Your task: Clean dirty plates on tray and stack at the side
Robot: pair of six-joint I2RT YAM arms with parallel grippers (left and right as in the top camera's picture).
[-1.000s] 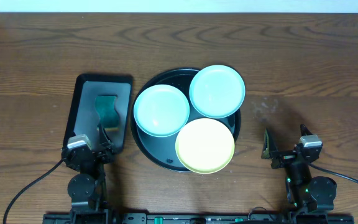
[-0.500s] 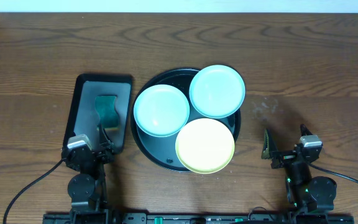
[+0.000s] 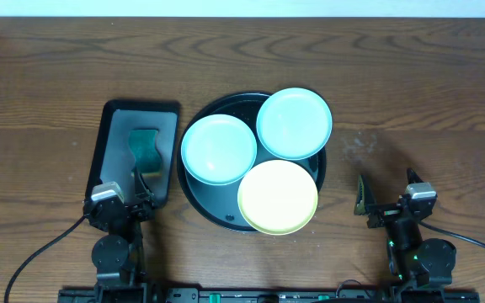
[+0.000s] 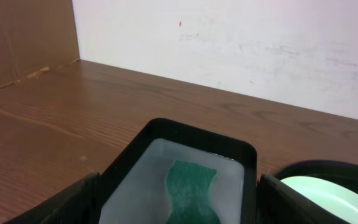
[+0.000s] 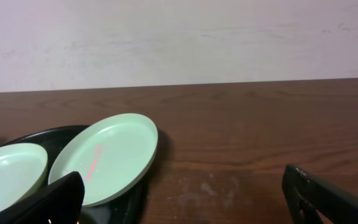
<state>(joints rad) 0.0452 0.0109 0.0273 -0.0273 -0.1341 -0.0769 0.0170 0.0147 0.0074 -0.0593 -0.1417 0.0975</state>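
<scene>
Since all three plates (image 3: 278,196) sit on the tray (image 3: 213,201), with red marks on two, nothing is cleaned or stacked yet. I see the sponge (image 3: 146,147) lying in its grey dish (image 3: 141,106) on the table (image 3: 411,84). Left jaws and right jaws are wide open, empty.

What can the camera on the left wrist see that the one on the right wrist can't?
Only the left wrist view: a rectangular tray holding a green sponge, plus a brown panel at far left. Only the right wrist view: a mint plate with a pink streak, leaning on the round black tray. Both: the wooden table, the white wall and that round tray.
</scene>
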